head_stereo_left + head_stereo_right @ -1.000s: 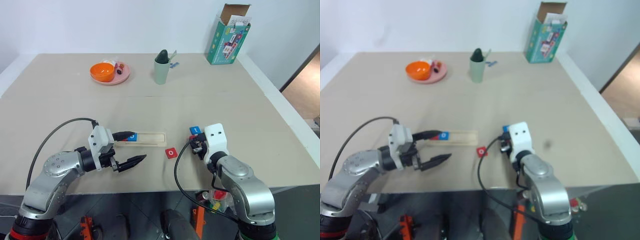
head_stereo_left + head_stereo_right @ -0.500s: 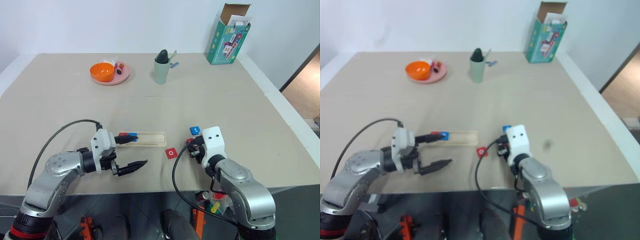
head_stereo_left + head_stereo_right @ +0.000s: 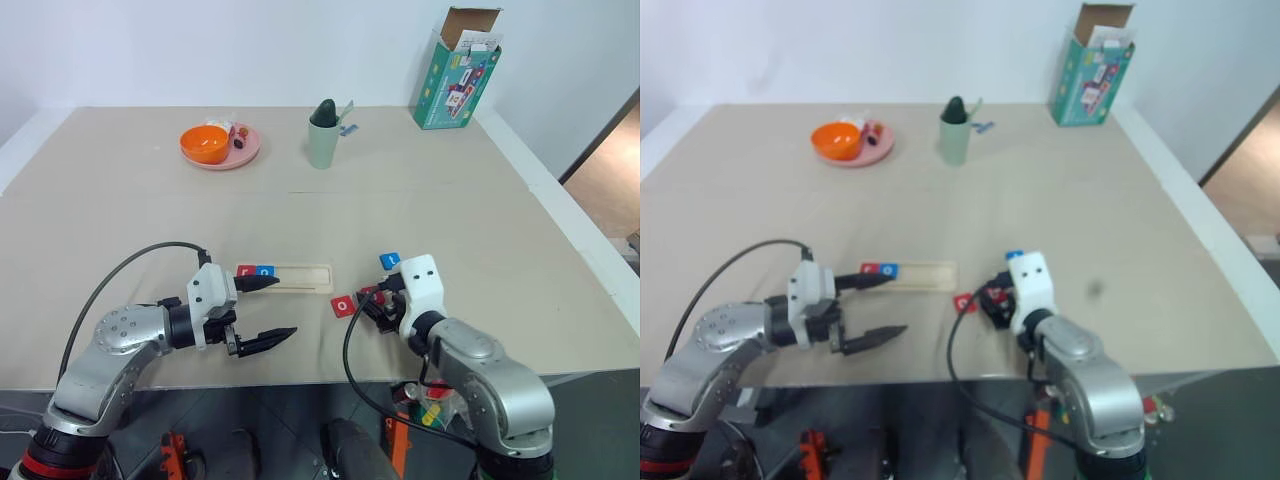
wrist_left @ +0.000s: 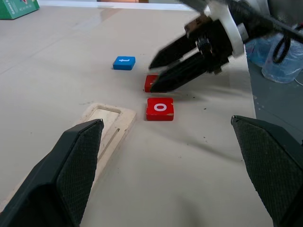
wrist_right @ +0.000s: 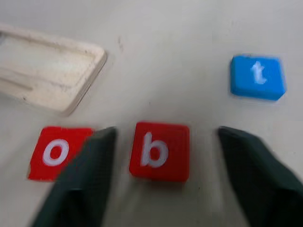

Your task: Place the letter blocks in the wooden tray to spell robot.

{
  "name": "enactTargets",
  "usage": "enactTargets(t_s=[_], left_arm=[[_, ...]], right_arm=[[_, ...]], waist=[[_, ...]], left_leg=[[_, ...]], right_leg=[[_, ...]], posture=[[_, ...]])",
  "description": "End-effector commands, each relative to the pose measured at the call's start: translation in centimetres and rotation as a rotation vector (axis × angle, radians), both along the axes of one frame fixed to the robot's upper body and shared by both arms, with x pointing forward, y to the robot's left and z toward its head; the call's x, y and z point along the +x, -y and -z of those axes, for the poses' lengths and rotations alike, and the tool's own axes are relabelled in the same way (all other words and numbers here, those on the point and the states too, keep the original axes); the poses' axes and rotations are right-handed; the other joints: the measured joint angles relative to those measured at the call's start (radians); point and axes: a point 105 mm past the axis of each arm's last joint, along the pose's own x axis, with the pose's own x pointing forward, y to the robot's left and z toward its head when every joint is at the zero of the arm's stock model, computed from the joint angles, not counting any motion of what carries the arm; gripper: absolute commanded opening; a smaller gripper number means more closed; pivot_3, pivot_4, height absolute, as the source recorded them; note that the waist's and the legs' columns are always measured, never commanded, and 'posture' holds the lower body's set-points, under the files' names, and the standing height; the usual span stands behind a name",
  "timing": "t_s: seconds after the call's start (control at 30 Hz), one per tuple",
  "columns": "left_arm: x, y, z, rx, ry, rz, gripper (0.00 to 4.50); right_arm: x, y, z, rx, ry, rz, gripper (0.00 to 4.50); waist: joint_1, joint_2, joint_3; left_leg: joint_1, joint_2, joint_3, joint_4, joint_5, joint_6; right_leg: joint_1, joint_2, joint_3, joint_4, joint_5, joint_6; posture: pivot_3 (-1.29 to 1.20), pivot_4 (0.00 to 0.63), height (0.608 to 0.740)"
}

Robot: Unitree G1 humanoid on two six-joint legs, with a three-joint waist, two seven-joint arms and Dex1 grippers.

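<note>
The long pale wooden tray is seen lying on the beige counter at lower centre of the head views, with a red r tile and a blue o tile seated side by side in its left end. Just right of the tray, a red o tile, a red b tile and a blue t tile are spread flat on the counter. The right pincer is held released with its black fingers either side of the b tile, and the left pincer is held spread wide and empty at the tray's left end.
</note>
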Motion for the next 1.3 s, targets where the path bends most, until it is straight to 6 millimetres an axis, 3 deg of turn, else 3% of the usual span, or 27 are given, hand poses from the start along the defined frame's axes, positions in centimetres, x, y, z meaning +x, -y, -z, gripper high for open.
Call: enactTargets(t_s=[0.03,0.1,0.23,0.37,0.47,0.73,1.07,1.2,1.27,1.3], left_arm=[[-0.2,0.1,-0.4,0.014,0.036,0.017,4.5],[-0.1,0.2,-0.4,0.013,0.038,0.019,4.5],[0.0,0.4,-0.5,0.007,0.046,0.04,4.5],[0.0,0.8,-0.6,0.006,0.048,0.071,4.5],[0.0,1.0,-0.6,0.007,0.049,0.079,4.5],[-0.1,0.8,-0.5,0.011,0.055,0.061,4.5],[-0.6,0.5,-0.7,0.008,0.06,0.016,4.5],[-0.7,0.4,-0.7,0.011,0.063,0.007,4.5],[-0.8,0.4,-0.8,0.013,0.065,0.006,4.5],[-0.8,0.4,-0.8,0.014,0.066,0.006,4.5]], right_arm=[[0.9,1.8,-3.5,-0.008,0.115,-0.053,4.47],[1.3,2.3,-4.5,-0.034,0.133,-0.131,4.47],[1.6,2.1,-5.6,-0.144,0.153,-0.465,4.47],[-0.2,0.9,-4.1,-0.242,0.114,-0.904,4.47],[-0.3,1.4,-2.9,-0.345,0.12,-1.083,4.47],[2.6,1.8,-1.3,-0.405,0.136,-1.216,4.47],[4.2,1.5,0.3,-0.378,0.114,-1.243,4.47],[4.4,1.3,0.9,-0.368,0.095,-1.253,3.4],[4.3,1.4,1.1,-0.366,0.087,-1.256,2.55],[4.3,1.5,1.2,-0.367,0.085,-1.257,2.46]], waist=[[0.001,0.0,0.0],[0.001,0.0,0.0],[0.002,0.0,0.001],[0.002,0.0,0.001],[0.002,0.0,0.001],[0.004,0.001,0.001],[0.005,0.001,0.001],[0.005,0.001,0.001],[0.005,0.001,0.001],[0.005,0.001,0.001]], left_leg=[[0.0,0.0,0.0,0.0,0.0,0.0],[0.0,0.0,0.0,0.0,0.0,0.0],[0.0,0.0,0.0,0.0,0.0,0.0],[0.001,0.0,0.0,-0.001,-0.003,0.005],[0.001,0.0,0.0,-0.001,-0.004,0.006],[0.001,0.0,0.0,0.0,-0.004,0.006],[0.002,0.0,0.001,0.0,-0.003,0.006],[0.002,0.0,0.0,0.001,-0.003,0.006],[0.002,0.0,0.0,0.001,-0.003,0.006],[0.003,0.0,0.001,0.001,-0.003,0.006]], right_leg=[[0.0,0.0,0.0,0.0,0.0,0.0],[0.001,0.0,0.0,-0.001,0.0,0.0],[0.002,0.0,0.0,-0.003,0.0,0.0],[0.003,0.001,-0.001,-0.005,0.001,0.001],[0.003,0.001,-0.001,-0.006,0.002,0.006],[0.004,0.001,0.0,-0.007,0.004,0.007],[0.005,0.0,0.0,-0.007,0.006,0.008],[0.006,0.0,0.0,-0.007,0.006,0.007],[0.006,0.0,0.0,-0.007,0.006,0.007],[0.006,0.0,0.0,-0.007,0.006,0.007]], posture=[[0.0,0.15,0.74],[0.0,0.15,0.74],[0.0,0.15,0.74],[0.0,0.15,0.74],[0.0,0.15,0.74],[0.0,0.15,0.74],[0.0,0.15,0.74],[0.0,0.15,0.74],[0.0,0.15,0.74],[0.0,0.15,0.74]])
